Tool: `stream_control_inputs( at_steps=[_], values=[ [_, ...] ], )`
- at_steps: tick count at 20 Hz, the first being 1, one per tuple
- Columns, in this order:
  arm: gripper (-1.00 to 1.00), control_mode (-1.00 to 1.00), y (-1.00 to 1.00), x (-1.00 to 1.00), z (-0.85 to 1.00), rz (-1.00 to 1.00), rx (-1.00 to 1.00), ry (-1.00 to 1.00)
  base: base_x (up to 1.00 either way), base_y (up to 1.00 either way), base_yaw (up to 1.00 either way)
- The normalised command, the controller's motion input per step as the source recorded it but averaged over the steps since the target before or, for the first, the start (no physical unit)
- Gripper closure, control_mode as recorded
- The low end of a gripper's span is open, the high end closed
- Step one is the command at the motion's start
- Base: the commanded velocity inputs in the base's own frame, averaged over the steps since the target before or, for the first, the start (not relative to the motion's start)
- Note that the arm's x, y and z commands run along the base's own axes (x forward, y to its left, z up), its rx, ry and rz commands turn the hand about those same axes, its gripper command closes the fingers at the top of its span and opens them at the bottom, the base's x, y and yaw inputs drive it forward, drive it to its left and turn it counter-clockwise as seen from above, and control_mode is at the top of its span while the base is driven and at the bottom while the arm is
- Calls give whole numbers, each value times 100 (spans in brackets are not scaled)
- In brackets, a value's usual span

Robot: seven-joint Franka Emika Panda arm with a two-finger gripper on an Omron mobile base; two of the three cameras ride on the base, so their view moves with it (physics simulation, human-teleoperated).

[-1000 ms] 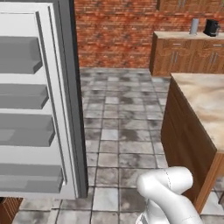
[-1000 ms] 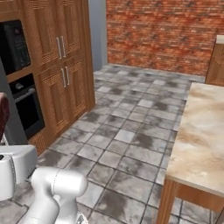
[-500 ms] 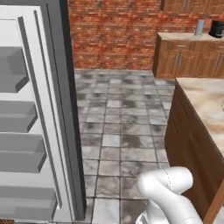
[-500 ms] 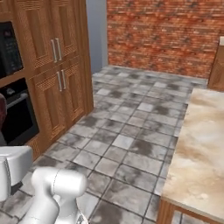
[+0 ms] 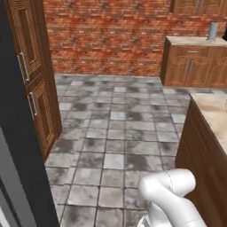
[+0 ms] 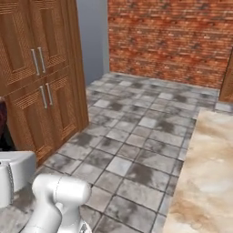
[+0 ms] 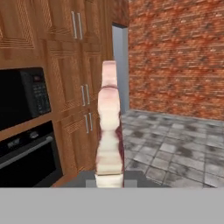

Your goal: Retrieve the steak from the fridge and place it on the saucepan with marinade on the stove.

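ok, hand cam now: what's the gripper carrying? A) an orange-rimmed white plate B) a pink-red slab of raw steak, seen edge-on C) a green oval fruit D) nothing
B: in the hand view the pink-red slab of raw steak stands edge-on, rising from between the shut gripper fingers, with wooden cabinets and a black microwave behind it.

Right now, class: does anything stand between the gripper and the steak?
No. The gripper is shut on the steak, which rises edge-on from its fingertips in the hand view. Nothing lies between them.
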Motion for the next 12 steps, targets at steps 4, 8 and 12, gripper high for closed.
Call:
stream_control_inputs(
  at_steps=[4, 8, 12],
  values=[
    [100, 100, 0, 0, 0, 0, 0, 0, 100, 0, 0],
    [100, 100, 0, 0, 0, 0, 0, 0, 100, 0, -2],
    [100, 100, 0, 0, 0, 0, 0, 0, 100, 2, -5]
  ],
)
